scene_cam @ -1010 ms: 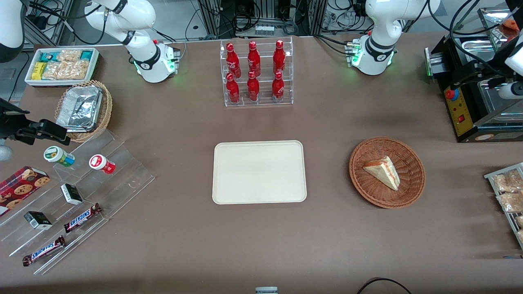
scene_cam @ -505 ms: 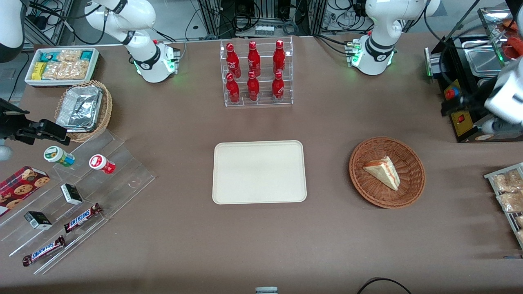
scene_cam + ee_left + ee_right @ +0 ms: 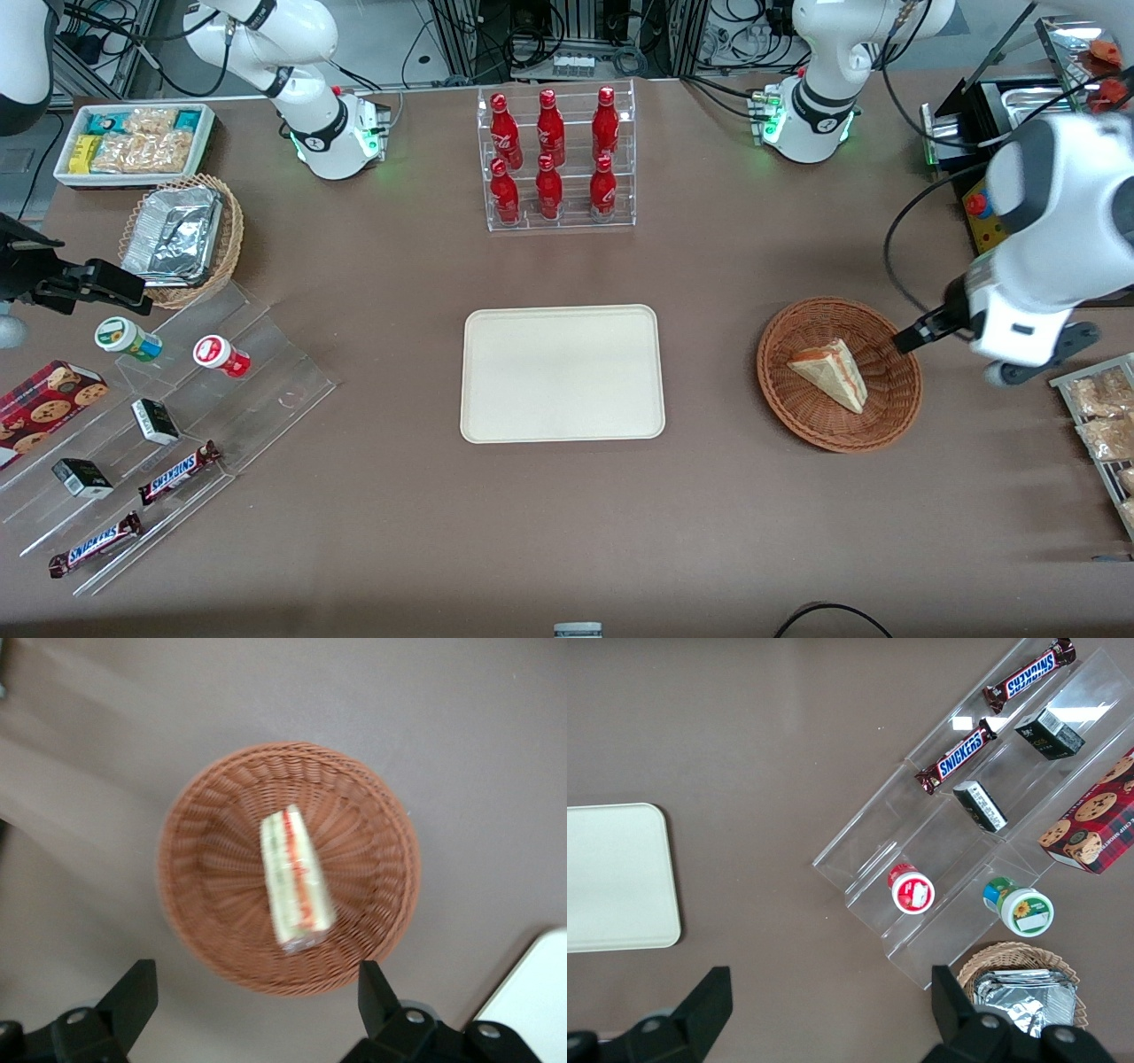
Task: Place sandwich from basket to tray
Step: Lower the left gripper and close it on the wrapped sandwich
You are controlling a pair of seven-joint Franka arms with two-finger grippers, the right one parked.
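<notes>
The sandwich (image 3: 829, 373) lies on its side in the basket (image 3: 839, 436), right of the middle of the front view, with the red and green filling showing along one long edge. In the left wrist view the sandwich (image 3: 296, 877) sits near the middle of the basket (image 3: 208, 824). The gripper (image 3: 257, 1001) hangs above the basket, its jaws released and wide apart, touching nothing. In the front view the gripper (image 3: 912, 338) is seen as a dark tip over the basket's rim, on the side toward the working arm's end of the counter (image 3: 567, 523). The tray (image 3: 562, 373) lies flat in the middle of the frame, beside the basket and apart from it. A clear rack of red bottles (image 3: 555, 159) stands in the upper middle.
</notes>
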